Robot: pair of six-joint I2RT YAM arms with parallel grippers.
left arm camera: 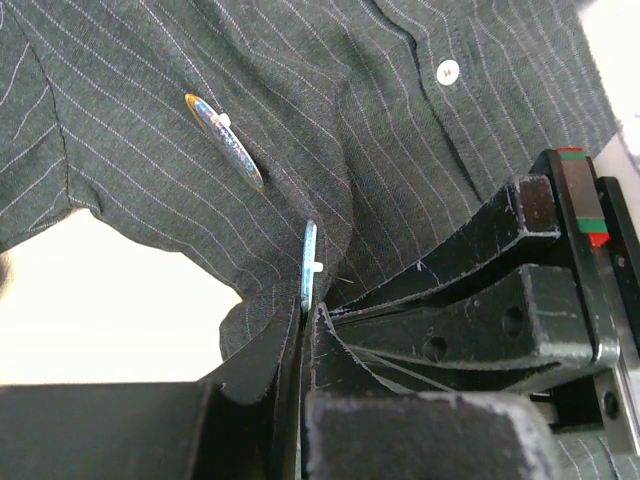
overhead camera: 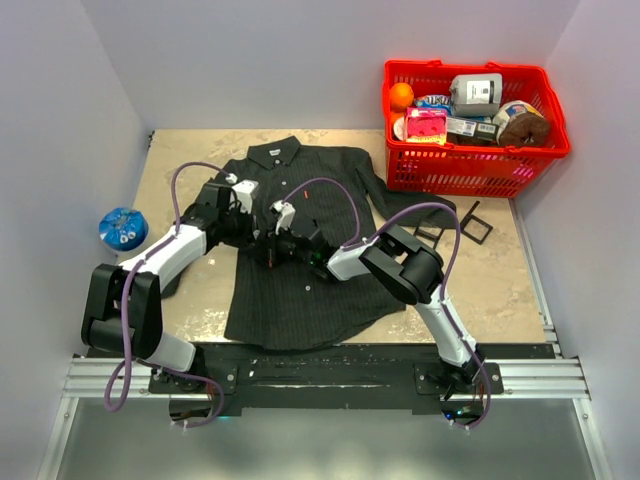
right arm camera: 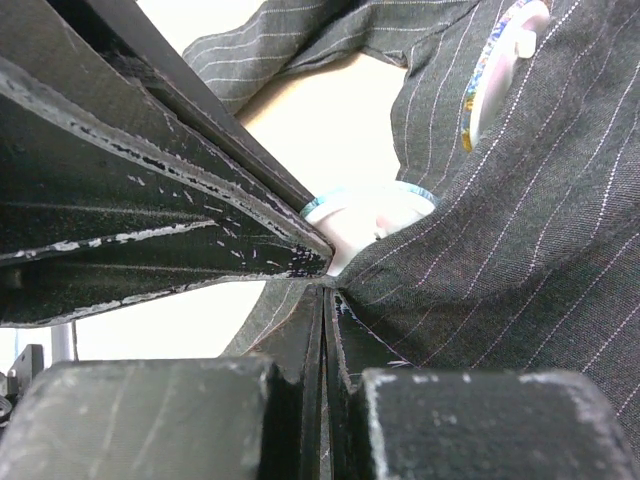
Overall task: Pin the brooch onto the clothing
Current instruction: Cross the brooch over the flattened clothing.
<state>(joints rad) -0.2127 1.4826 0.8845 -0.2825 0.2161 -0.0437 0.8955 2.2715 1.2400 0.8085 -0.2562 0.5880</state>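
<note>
The left gripper [left arm camera: 305, 318] is pinched shut. Its tips nip the lower rim of a brooch [left arm camera: 308, 262] that stands on edge, and a fold of shirt [left arm camera: 420, 160] is drawn over one finger. The right gripper [right arm camera: 325, 300] meets it tip to tip, also closed, on a ridge of the same cloth just beside the brooch. Whether it touches the brooch too, I cannot tell.

The brooch looks like a thin, stiff, light disc with a glossy face, so it is likely to slip or twist. The rim is the sensible place to hold it, leaving the back free. The shirt is soft and limp and will bunch and drag along with any pull. It probably has to be held taut in a fold for the pin to bite.

A second brooch [left arm camera: 225, 140] stands tilted on its edge on the cloth a little farther out, and a pale button [left arm camera: 448, 70] sits beyond that.

The shirt lies spread over the middle of the counter [overhead camera: 500, 280], collar toward the far edge and hem at the near edge. A red basket [overhead camera: 470, 172] fills the far right corner, well apart. Two small black frames [overhead camera: 474, 226] lie toward the right edge, and a blue round box [overhead camera: 122, 228] sits at the left edge. The tightest spot is between the two grippers themselves. There is open room toward the hem.
</note>
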